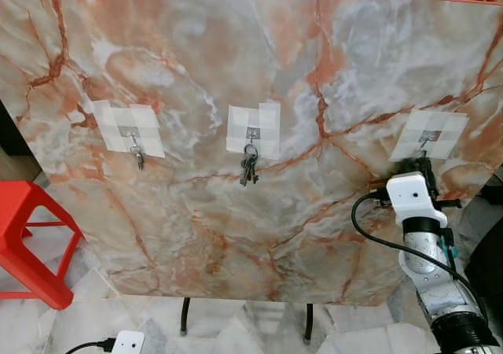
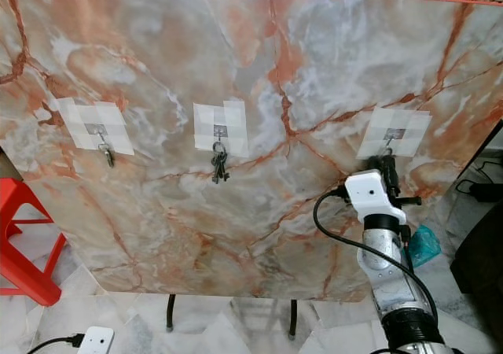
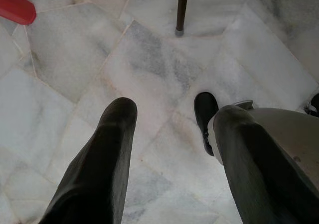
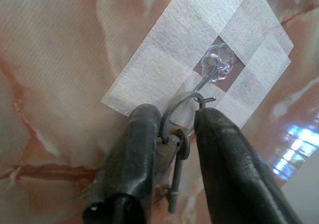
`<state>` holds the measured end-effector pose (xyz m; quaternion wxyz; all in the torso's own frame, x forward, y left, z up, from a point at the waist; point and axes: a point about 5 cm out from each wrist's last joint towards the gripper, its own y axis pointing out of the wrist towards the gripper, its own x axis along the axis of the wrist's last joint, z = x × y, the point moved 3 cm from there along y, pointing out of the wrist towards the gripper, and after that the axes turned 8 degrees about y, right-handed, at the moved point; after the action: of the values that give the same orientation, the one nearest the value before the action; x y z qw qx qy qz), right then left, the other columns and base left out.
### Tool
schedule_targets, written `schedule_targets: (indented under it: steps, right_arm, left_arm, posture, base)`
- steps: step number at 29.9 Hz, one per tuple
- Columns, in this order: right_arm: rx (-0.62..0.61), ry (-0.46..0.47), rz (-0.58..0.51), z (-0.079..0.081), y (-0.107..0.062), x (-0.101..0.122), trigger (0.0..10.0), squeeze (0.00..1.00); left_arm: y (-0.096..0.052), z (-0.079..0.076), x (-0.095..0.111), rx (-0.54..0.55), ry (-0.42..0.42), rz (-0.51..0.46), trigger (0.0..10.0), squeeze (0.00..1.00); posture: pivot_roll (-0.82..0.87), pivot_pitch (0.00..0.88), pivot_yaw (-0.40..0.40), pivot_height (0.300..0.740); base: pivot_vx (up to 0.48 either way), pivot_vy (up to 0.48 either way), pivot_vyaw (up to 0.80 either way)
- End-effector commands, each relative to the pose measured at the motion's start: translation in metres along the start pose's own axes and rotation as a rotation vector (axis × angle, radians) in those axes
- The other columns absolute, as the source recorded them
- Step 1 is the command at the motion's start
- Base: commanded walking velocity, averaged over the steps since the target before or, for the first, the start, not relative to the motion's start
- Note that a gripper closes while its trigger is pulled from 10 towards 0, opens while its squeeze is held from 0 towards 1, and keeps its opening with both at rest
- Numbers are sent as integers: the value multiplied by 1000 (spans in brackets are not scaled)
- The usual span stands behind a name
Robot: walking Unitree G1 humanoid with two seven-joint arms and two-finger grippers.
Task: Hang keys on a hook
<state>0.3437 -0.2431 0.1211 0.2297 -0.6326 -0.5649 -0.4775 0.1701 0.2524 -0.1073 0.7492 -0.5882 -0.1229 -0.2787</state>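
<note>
Keys (image 4: 174, 157) on a thin wire ring (image 4: 175, 107): small, dull grey metal, one round head and a narrow shank made out between the fingers. Judged light, stiff and a bit slippery; loose keys will likely swing under the ring. Best held at the key heads just below the ring, so the loop is left free for the hook. The bunch is clamped in the right gripper (image 4: 174, 134), pressed up against the marble board (image 1: 236, 55) at the rightmost hook (image 4: 207, 82), with the ring's loop touching or just at the hook tip; whether it is threaded cannot be told. Two other hooks carry keys: middle bunch (image 1: 248, 169), left bunch (image 1: 138, 157). The left gripper (image 3: 169, 134) hangs idle over the floor (image 3: 149, 55), fingers apart, nothing held.
</note>
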Motion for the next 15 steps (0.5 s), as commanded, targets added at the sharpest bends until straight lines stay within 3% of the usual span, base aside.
schedule_targets:
  steps: [1,13,14,15]
  right_arm:
    - [17,13,-19,2,-3,3,10000,824]
    - [156,36,-65,16,-30,8,10000,780]
    - [161,27,-56,15,-33,6,10000,533]
    - [149,-12,-15,11,-39,-2,10000,0]
  left_arm:
    - [0,-4,-1,-6,-9,3,10000,0]
    - [0,-4,-2,-9,-4,4,10000,0]
    - [0,-4,-2,-9,-4,4,10000,0]
    - [0,-4,-1,-9,-4,4,10000,0]
  posture:
    - [23,0,-67,740]
    - [13,0,-69,740]
    - [12,0,-69,740]
    - [10,0,-69,740]
  base:
    - [0,0,0]
    - [0,0,0]
    - [0,0,0]
    - [0,0,0]
